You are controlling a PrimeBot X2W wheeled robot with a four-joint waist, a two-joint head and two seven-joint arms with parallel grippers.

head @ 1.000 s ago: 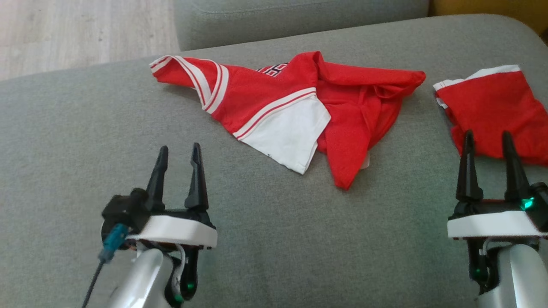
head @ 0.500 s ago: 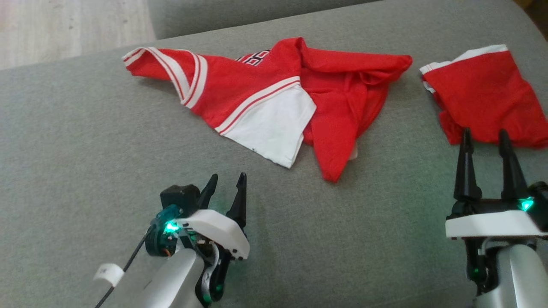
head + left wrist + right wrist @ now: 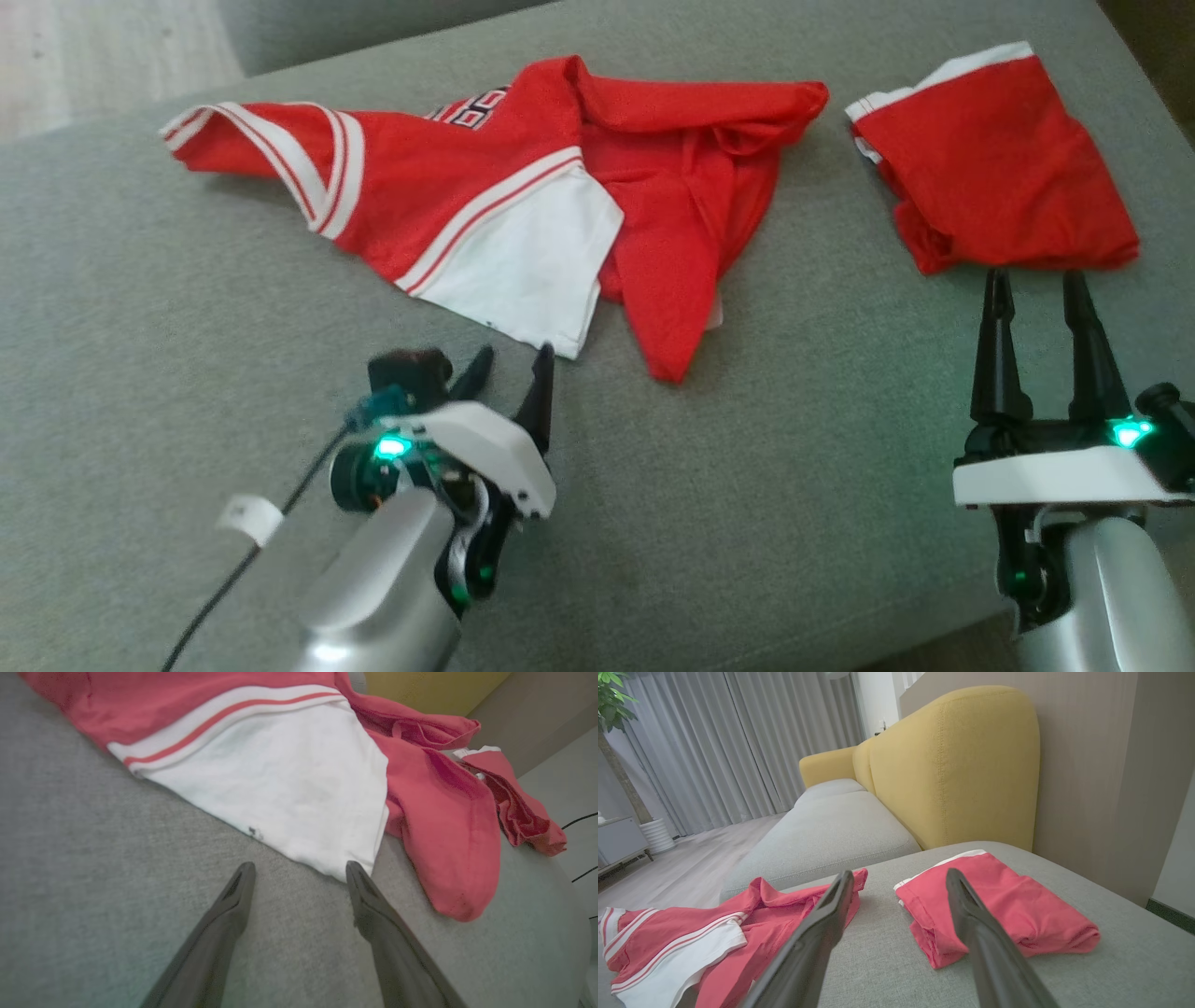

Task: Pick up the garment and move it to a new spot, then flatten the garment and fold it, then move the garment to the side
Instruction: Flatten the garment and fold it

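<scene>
Left end effector [image 3: 515,355] aslant, right end effector [image 3: 1034,280] about level, jaws of both wide apart.

The garment [image 3: 485,201] is thin, matt knit cloth, its white panel smooth, the red parts softly creased. The folded red cloth [image 3: 999,168] has the same dull, fine texture. The sofa cushion [image 3: 187,308] is grey woven upholstery, matt and slightly coarse; the yellow backrest [image 3: 952,765] is a tighter, smoother fabric. The left end effector [image 3: 515,353] and right end effector [image 3: 1034,277] have dark matt plastic fingers [image 3: 224,924] on glossy white plastic housings. The floor [image 3: 677,872] looks like pale matt wood
</scene>
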